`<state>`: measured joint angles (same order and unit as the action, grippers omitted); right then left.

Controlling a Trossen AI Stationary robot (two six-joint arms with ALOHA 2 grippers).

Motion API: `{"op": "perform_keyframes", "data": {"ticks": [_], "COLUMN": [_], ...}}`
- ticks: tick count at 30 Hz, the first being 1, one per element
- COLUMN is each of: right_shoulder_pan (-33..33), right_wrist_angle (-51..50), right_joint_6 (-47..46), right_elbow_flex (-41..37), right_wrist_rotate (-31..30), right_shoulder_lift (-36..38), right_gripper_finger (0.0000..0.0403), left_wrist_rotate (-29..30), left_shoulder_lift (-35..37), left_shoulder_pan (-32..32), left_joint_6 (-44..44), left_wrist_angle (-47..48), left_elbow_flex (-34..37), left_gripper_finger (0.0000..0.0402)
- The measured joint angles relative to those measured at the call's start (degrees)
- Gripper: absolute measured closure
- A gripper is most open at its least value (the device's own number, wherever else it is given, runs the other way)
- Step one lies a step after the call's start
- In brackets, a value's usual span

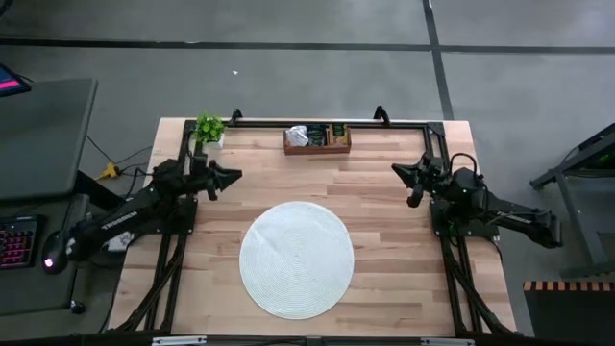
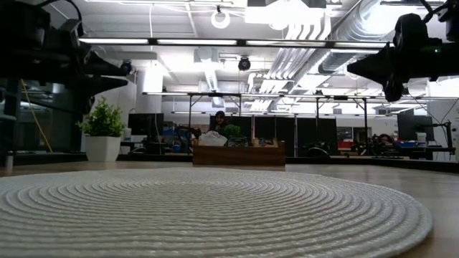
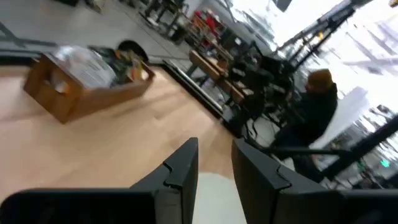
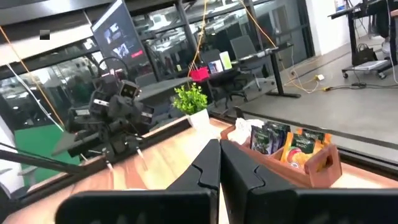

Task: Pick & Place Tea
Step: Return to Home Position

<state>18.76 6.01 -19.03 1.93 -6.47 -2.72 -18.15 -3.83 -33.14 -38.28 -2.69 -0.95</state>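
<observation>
tea in the tray, both arms out at the sides

the tea [image 1: 309, 135] sits in the wooden tray [image 1: 318, 151] at the far edge of the counter [image 1: 384, 216], about midway across. the tray's long side runs left to right along that edge. from either hand the tray lies ahead and inward, toward the middle, and i can't call one arm nearer than the other.

the left hand [image 1: 231, 177] hangs above the left side of the counter, near the potted plant [image 1: 209, 128]. it points in toward the centre, fingers parted by a slim gap with nothing between them. the right hand [image 1: 399, 171] mirrors it on the right side, pointing in, fingers pressed together and holding nothing.

both hands are raised off the wood, well apart from the tray and from the round mat [image 1: 296, 259], where i see no sachet. i judge the sorting done and the next move a simple fold-back to rest, with nothing in either arm's way.
</observation>
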Motion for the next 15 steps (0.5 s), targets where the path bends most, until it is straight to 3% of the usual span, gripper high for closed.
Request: {"op": "perform_keyframes", "data": {"ticks": [4,8,15], "right_shoulder_pan": [0.00,0.00,0.00], "right_wrist_angle": [-1.31,-2.13,-7.70], "right_joint_6": [1.03,2.50,5.84], "right_elbow_flex": [0.00,0.00,0.13], "right_wrist_rotate": [0.03,-0.41,0.03], "right_shoulder_lift": [0.02,0.01,-0.04], "right_gripper_finger": [0.0403,0.0403,0.0403], "left_wrist_rotate": [6.50,16.74,28.28], "left_shoulder_lift": [-3.38,-7.28,-11.83], "left_shoulder_pan": [8.61,16.36,22.59], "left_joint_6": [0.06,2.83,10.84], "left_wrist_angle": [0.47,0.28,0.25], "left_elbow_flex": [0.04,0.07,0.09], "left_gripper_finger": [0.0305,0.0305,0.0305]}}
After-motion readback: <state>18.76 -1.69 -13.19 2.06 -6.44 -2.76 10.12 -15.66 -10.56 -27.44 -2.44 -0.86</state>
